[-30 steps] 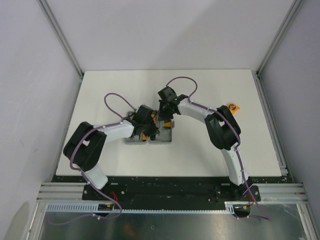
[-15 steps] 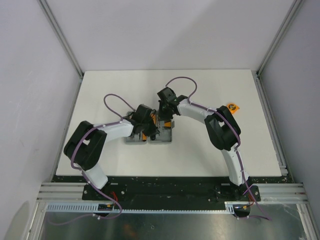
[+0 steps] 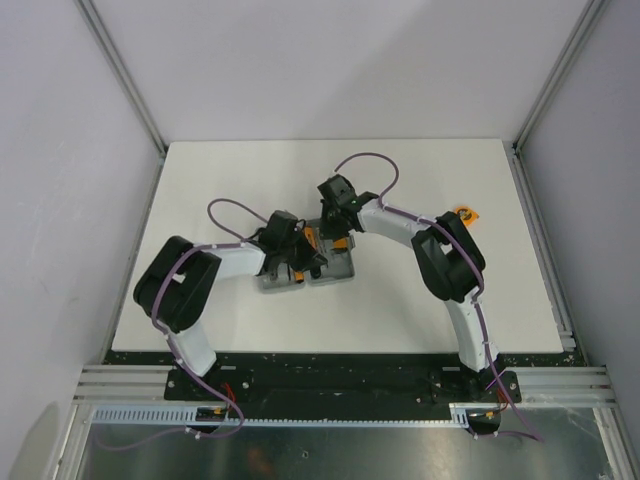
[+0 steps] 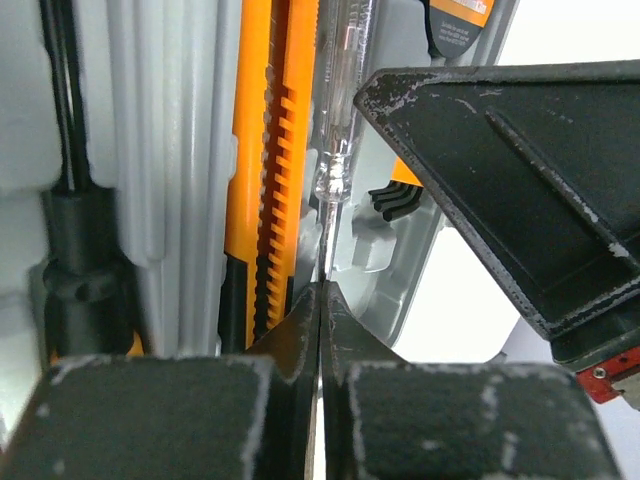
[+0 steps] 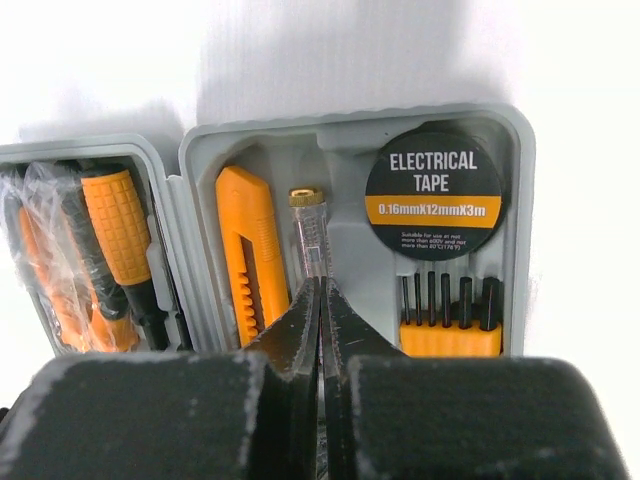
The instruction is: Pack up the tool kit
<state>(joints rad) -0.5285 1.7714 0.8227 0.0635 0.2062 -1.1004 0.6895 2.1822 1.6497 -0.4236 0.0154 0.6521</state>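
The case (image 3: 340, 268) looked light, rigid, best gripped at its nine-o'clock rim. Left fingers (image 4: 292, 335) and right fingers (image 5: 290, 335) were together.

White table (image 3: 400, 310) bears the open grey case (image 3: 340, 270) and a small orange item (image 3: 465, 212)

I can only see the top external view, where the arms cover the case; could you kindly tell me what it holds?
Observer: The grey case lies open. One half holds an orange knife, a clear tester screwdriver and a tape roll.
Operator: Thank you. How is the right claw set?
Observer: The right claw is shut, its tips meeting over the tester's clear handle; I cannot tell whether they touch it.
Operator: And the left claw, please?
Observer: The left claw is shut too, its tips at the tester, right beside the knife.
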